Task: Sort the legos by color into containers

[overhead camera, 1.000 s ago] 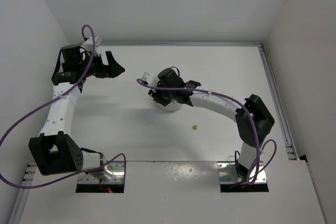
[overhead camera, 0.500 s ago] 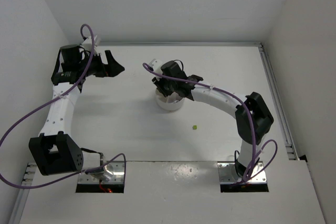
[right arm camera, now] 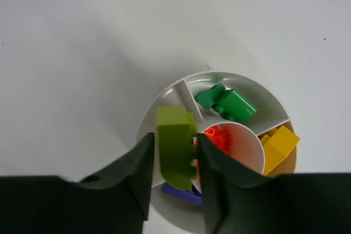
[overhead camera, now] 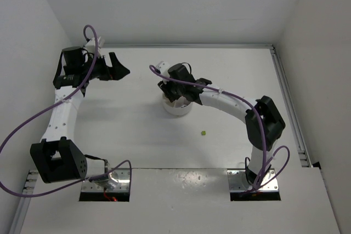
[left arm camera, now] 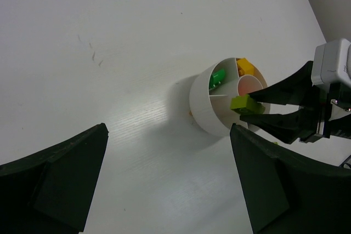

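Note:
The round white dish (overhead camera: 179,110) stands mid-table. In the right wrist view its rim (right arm camera: 147,121) rings a green brick (right arm camera: 227,102), a yellow-orange brick (right arm camera: 279,145), a red-orange brick (right arm camera: 219,137) in the centre well and a dark purple brick (right arm camera: 184,193). My right gripper (right arm camera: 174,160) is opening around a lime brick (right arm camera: 175,146) just above the dish's left side; it also shows in the top view (overhead camera: 171,92). My left gripper (overhead camera: 122,68) is open and empty, far left of the dish. The left wrist view shows the dish (left arm camera: 205,108) and the lime brick (left arm camera: 244,103).
A tiny lime bit (overhead camera: 203,133) lies on the table to the near right of the dish. A small orange speck (left arm camera: 190,113) sits at the foot of the dish's wall. White walls close the table at the back and both sides.
My right gripper has moved toward the far side of the dish, uncovering it in the top view, and then stayed almost still. The left arm has not moved.

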